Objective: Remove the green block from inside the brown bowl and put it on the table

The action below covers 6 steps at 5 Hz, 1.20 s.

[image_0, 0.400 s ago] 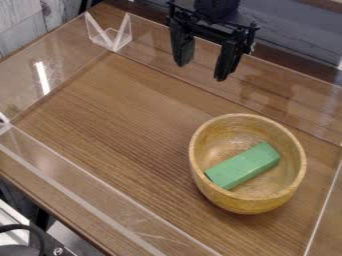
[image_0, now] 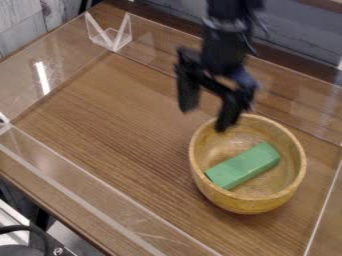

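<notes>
Brown bowl: nearest item, toward the right front of the table; round, light tan wood, thick rim, sitting upright.
Green block: lies inside the brown bowl on its floor, set on a diagonal – one end toward the front left, the other toward the back right; nothing touches it.
Gripper: hangs just behind and above the bowl's back-left rim, pointing down; the two dark fingers are spread wide apart with nothing between them. The right-hand finger tip overlaps the rim in this view – whether it touches cannot be told. The image is blurred around the gripper.
Arm: dark, comes down from the top edge of the frame, roughly vertical above the gripper.
Table: brown wood-grain top, glossy; clear plastic walls run along its edges and catch reflections.
Far corner: a small clear plastic piece stands at the back left.
Room: wood planks at the back left and a light surface with a black cable at the front left, beyond the walls.
</notes>
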### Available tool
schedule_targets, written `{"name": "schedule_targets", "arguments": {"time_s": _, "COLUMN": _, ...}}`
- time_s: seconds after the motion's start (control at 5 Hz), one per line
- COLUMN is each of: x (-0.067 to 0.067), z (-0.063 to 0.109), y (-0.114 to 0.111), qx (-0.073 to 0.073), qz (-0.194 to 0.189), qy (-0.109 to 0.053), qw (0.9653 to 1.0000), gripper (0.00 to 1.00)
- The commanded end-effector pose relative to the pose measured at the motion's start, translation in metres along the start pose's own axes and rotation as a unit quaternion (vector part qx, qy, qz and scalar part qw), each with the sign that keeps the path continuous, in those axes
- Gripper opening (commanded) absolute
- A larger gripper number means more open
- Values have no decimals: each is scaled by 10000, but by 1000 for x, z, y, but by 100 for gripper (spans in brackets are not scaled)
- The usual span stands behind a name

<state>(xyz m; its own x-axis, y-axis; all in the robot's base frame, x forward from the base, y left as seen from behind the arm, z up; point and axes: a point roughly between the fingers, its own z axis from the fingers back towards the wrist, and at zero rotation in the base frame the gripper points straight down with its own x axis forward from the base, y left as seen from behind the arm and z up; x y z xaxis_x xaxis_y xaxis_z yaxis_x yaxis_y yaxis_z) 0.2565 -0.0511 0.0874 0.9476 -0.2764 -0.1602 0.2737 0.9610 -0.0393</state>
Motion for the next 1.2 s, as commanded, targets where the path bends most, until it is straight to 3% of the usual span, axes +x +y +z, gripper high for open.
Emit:
{"name": "schedule_targets", "arguments": {"time_s": 0.0, "x": 4, "z": 2, "y": -27, "qx": 106, "qz": -406, "qy": -448, "qw": 9981, "gripper": 100}}
{"name": "schedule_targets", "arguments": {"time_s": 0.2, "x": 4, "z": -13, "y": -42, "qx": 163, "qz": -582, "qy": -631, "qw": 9962, "gripper": 100}}
{"name": "schedule_targets", "arguments": {"time_s": 0.4, "x": 4, "z": -20, "y": -38, "qx": 109, "qz": -604, "qy": -727, "qw": 9955, "gripper": 100}}
{"name": "schedule_targets", "arguments": {"time_s": 1.0, "x": 5, "z": -25, "y": -27, "qx": -38, "qz": -522, "qy": -783, "qw": 9956, "gripper": 100}}
